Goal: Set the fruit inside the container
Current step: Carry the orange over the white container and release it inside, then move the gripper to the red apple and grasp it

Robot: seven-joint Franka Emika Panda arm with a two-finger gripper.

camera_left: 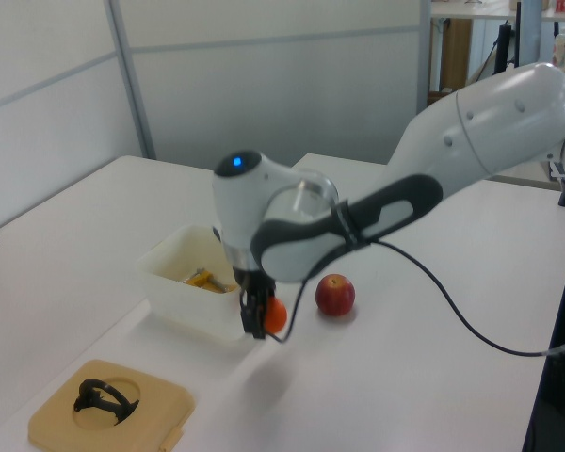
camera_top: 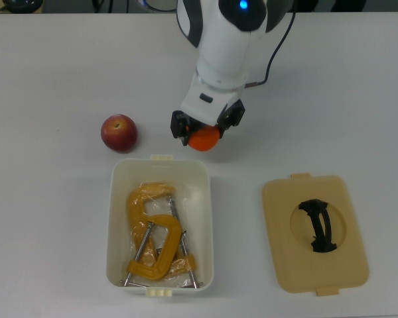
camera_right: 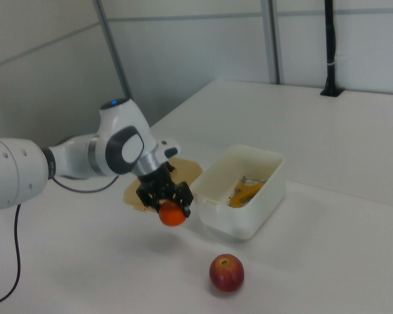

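My gripper is shut on the small orange fruit and holds it up off the table, just beyond the white tub's short end. The dark red peach-like fruit rests on the table beside the tub, to the top view's left of my gripper. Inside the tub lie yellow-orange metal clamps.
A flat beige lid with a black handle lies on the table at the top view's right of the tub. A black cable trails from the arm across the table.
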